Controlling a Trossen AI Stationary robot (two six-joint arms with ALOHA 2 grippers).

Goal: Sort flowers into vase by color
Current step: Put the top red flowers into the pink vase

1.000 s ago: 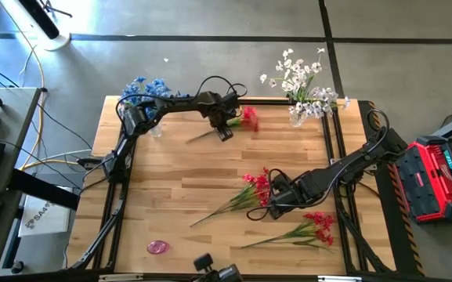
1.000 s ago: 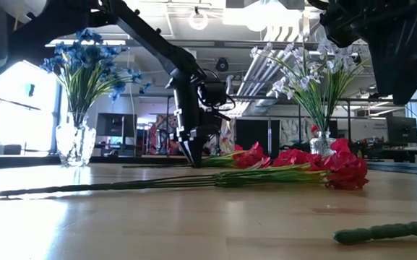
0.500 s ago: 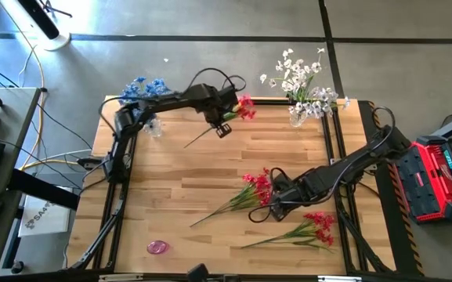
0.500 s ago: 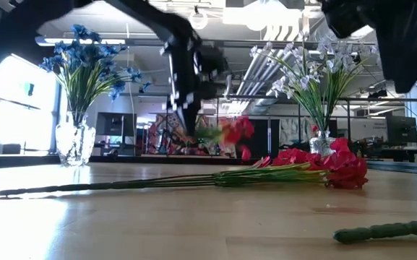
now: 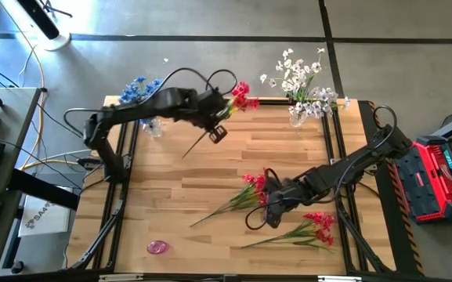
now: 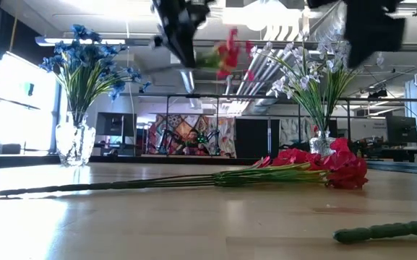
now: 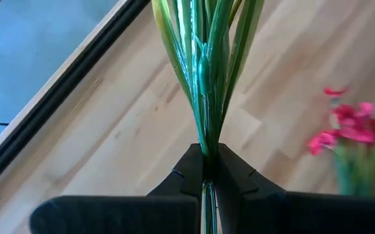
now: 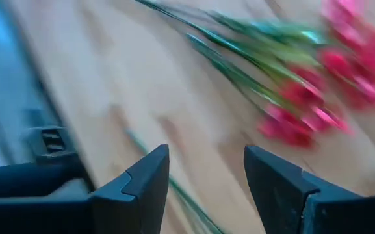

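The left gripper [image 7: 208,170] pinched a red flower [image 5: 240,96] mid-stem, lifted; the right gripper [image 8: 203,175] gaped empty. Keeping the stem vertical would help.

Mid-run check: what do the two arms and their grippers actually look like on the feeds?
Both arms are dark, slim and jointed, with black cable loops arching off them. The left gripper has matte black fingers tapering to wedge-shaped tips. The right gripper has broader black fingers with angled, faceted faces.

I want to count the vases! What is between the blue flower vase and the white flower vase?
In the high view, no third vase: the left gripper holding a red flower above the table.
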